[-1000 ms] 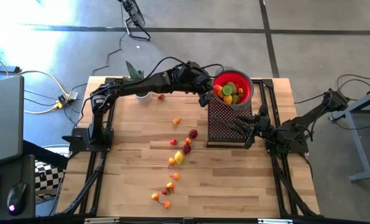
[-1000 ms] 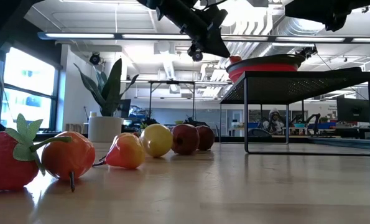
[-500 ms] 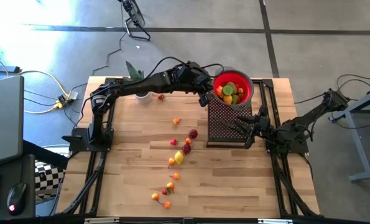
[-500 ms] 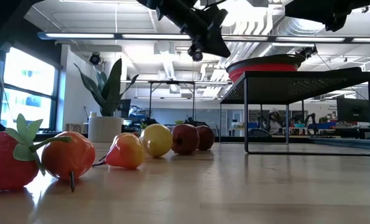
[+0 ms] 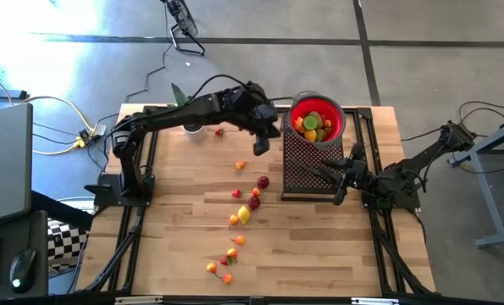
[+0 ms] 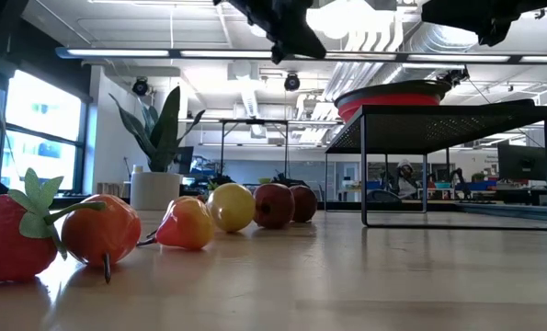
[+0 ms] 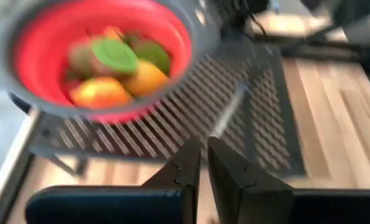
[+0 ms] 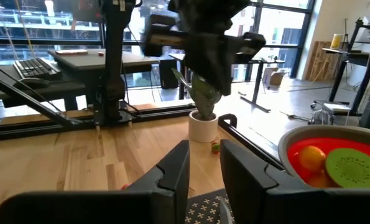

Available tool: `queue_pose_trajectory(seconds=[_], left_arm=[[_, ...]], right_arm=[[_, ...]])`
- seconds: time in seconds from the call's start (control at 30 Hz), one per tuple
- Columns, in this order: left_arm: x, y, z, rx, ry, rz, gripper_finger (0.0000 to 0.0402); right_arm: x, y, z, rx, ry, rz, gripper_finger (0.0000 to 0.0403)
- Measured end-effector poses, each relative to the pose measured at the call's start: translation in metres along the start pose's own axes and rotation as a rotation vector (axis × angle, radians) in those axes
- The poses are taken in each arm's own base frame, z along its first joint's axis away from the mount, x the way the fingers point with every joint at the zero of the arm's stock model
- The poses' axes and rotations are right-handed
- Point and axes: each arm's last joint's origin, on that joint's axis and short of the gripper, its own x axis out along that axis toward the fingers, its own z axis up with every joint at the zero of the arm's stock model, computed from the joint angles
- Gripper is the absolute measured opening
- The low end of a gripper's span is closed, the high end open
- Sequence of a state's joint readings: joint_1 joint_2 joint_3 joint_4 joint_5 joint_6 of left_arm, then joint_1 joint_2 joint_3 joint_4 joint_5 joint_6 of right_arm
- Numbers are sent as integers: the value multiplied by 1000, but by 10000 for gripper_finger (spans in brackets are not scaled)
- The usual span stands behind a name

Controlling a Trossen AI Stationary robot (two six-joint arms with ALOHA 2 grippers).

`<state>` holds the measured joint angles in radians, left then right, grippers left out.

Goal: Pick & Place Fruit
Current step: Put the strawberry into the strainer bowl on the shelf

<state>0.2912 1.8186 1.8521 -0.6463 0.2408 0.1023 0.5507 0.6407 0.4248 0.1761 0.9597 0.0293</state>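
Landmark: black mesh rack, standing on the wooden table toward its right side.

Red bowl sits on the far end of the rack top. Inside it lies a heap of fruit: orange, yellow and green pieces, 1 green piece showing a flat round cut face.

Left gripper hangs in the air just left of the rack, beside the bowl and above the table. Its fingers stand nearly together with only a thin slit between them, and nothing is held there. In the left wrist view the bowl and the rack top lie ahead of the fingers.

Right gripper is held up high at the rack's near right part. Its fingers stand a narrow gap apart; whether they grip the rack I cannot tell.

Loose fruit lies scattered on the table left of the rack, in a ragged line running from near the rack's left edge toward the table's front edge. From table height a strawberry is nearest the camera, then an orange piece, a pear shape, a yellow piece and 2 dark red pieces.

Potted plant stands at the table's far edge, well left of the rack, with 1 small red fruit near it.
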Motion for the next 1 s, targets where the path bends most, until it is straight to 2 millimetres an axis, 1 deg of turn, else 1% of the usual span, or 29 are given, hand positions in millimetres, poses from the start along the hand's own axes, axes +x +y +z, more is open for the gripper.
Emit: queue_pose_trajectory(seconds=[0.13, 0.23, 0.3, 0.4, 0.5, 0.57, 0.63, 0.7, 0.73, 0.77, 0.83, 0.9, 0.97, 1.0], left_arm=[[0, -16, -10, 36, 126, -3, 3], [2, -30, -18, 55, 221, 40, 3], [7, -42, -24, 77, 257, 35, 2], [17, -66, -34, 111, 268, -54, 1], [20, -92, -40, 162, 217, -163, 1], [23, -107, -51, 185, 235, -199, 1], [28, -117, -57, 218, 218, -217, 1], [25, -120, -68, 224, 257, -223, 1], [25, -122, -68, 229, 229, -224, 1], [23, -122, -69, 218, 212, -218, 1], [19, -120, -81, 189, 256, -214, 1], [17, -120, -87, 173, 234, -209, 1], [12, -118, -100, 147, 260, -198, 1], [9, -118, -103, 135, 232, -197, 1]], right_arm=[[0, 0, 0, -5, 0, -1, 81], [0, 0, 0, -5, 0, -1, 81], [0, 0, 0, -5, 0, -1, 81], [0, 0, 0, -2, 0, -1, 81], [0, 0, 0, 1, 0, -1, 81], [0, 0, 0, 3, 0, -3, 81], [0, 0, 0, 3, 0, -3, 81], [0, 0, 0, 4, 0, -7, 81], [0, 0, 0, 4, -1, -10, 81], [0, 0, 0, 4, 0, -10, 81], [0, 0, 1, 10, -4, -10, 81], [0, 0, 0, 9, -4, -10, 81], [0, 0, 1, 12, -6, -10, 81], [0, 0, 1, 9, -5, -10, 81]])
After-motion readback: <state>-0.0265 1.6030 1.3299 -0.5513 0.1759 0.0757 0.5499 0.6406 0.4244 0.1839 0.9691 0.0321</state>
